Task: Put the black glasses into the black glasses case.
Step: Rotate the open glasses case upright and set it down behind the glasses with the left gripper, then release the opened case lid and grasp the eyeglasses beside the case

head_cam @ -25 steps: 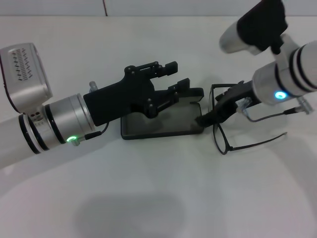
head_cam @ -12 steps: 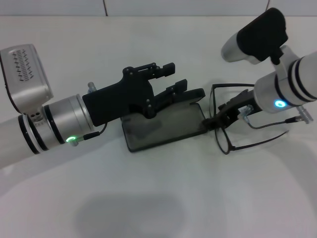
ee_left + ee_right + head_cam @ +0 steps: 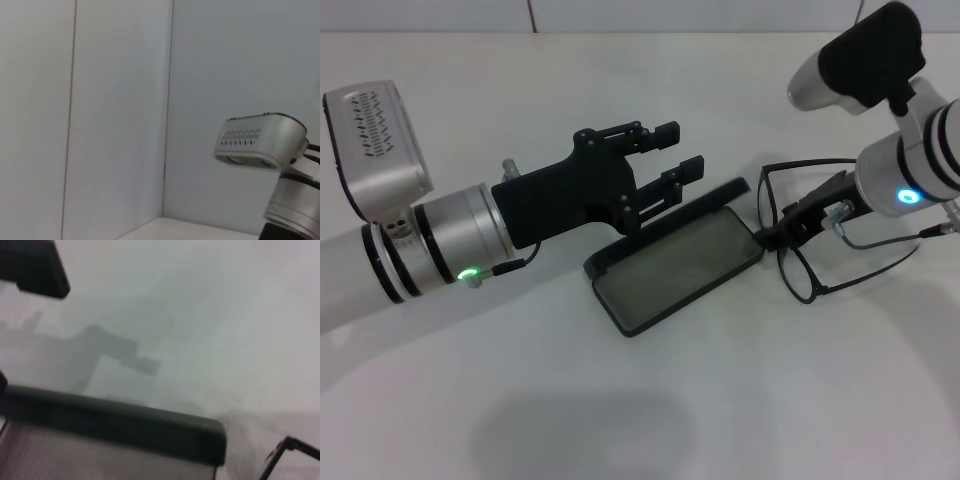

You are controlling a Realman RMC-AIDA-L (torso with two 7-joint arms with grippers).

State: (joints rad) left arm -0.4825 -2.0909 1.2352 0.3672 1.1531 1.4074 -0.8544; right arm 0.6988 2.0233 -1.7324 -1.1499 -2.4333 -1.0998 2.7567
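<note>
The right gripper (image 3: pixel 782 230) is closing on the glasses (image 3: pixel 800 235) just beside the open case (image 3: pixel 675 258). The left gripper (image 3: pixel 670 152) hangs agape, empty, over the case's far edge.

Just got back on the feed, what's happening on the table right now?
The right gripper is closing on the thin black wire-frame glasses at the edge of the open rectangular black hard glasses case. The left gripper hovers open over the case's raised lid side, not clearly gripping it. The glasses lie beside the case on the white table, not yet inside, with their temple arms unfolded.
</note>
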